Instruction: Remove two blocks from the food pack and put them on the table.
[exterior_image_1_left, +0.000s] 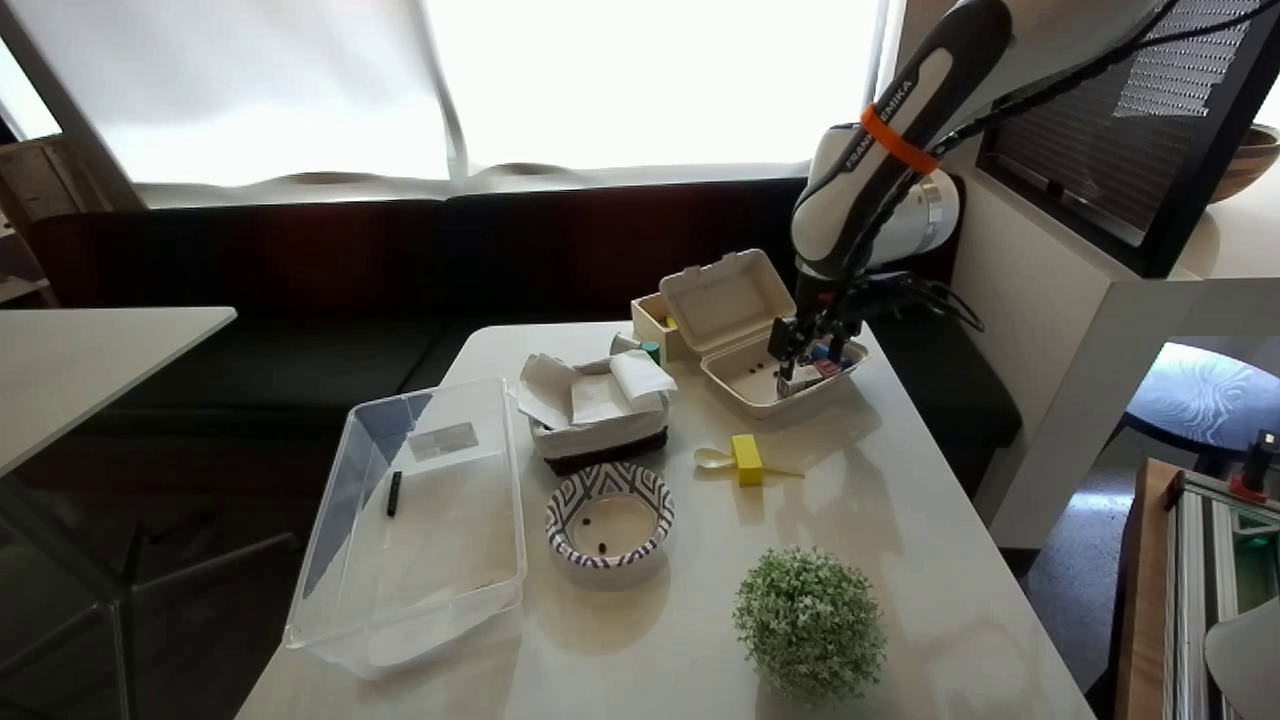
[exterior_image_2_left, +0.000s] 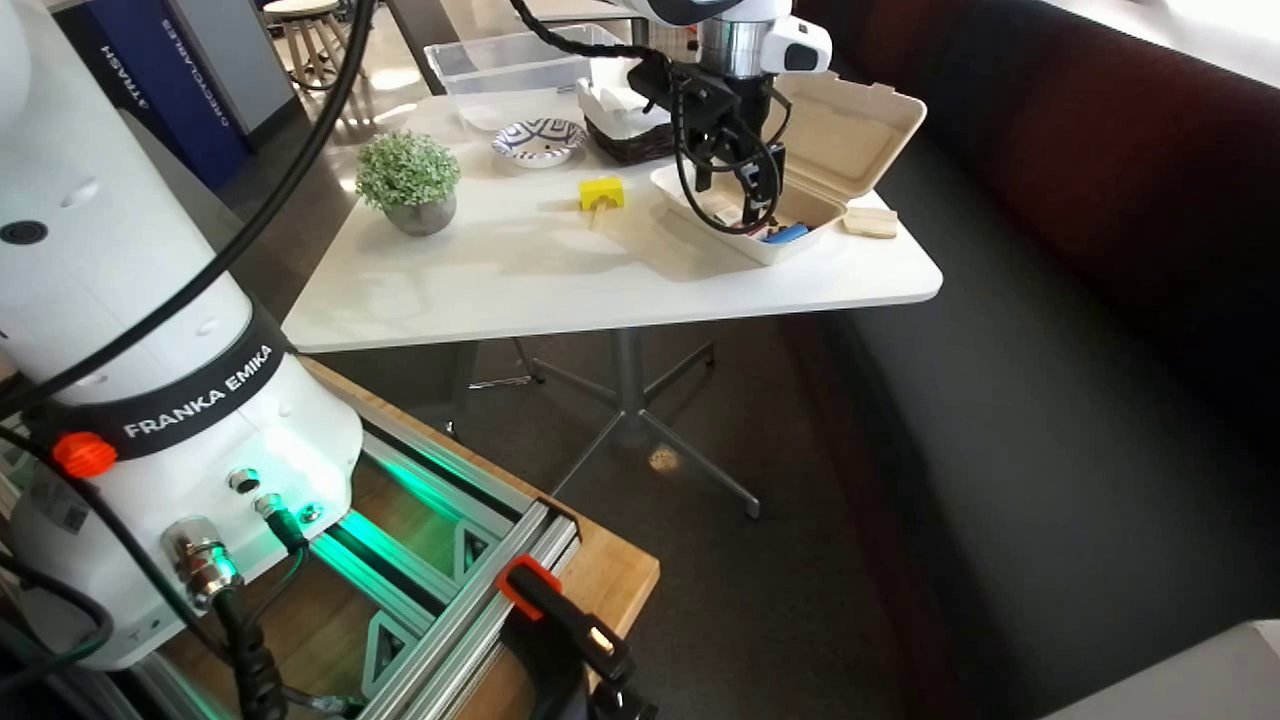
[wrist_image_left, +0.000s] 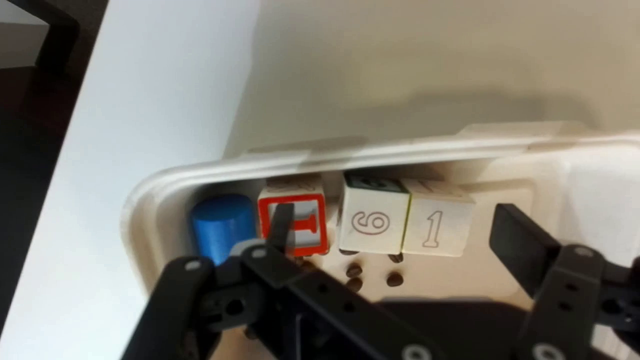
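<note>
The beige food pack (exterior_image_1_left: 745, 400) stands with its lid up on the white table (exterior_image_1_left: 690, 620), also in an exterior view (exterior_image_2_left: 858, 130). In the wrist view its near wall (wrist_image_left: 350, 156) shows, with a red-framed letter block (wrist_image_left: 311, 239), a white block with a 6 or 9 (wrist_image_left: 372, 222) and a white block with a 1 (wrist_image_left: 437, 225) in a row inside. My gripper (wrist_image_left: 400, 227) is open and empty. It points down into the pack, in both exterior views (exterior_image_1_left: 812, 350) (exterior_image_2_left: 728, 200). The two white blocks appear between its fingers; the left finger partly covers the red block.
A blue cylinder (wrist_image_left: 222, 227) and coffee beans (wrist_image_left: 394, 278) lie in the pack. A yellow block (exterior_image_1_left: 747, 460) lies across a spoon (exterior_image_1_left: 712, 458) on the table. Around stand a wooden box (exterior_image_1_left: 650, 322), lined basket (exterior_image_1_left: 600, 440), bowl (exterior_image_1_left: 610, 475), clear bin (exterior_image_1_left: 400, 625) and plant (exterior_image_1_left: 810, 625).
</note>
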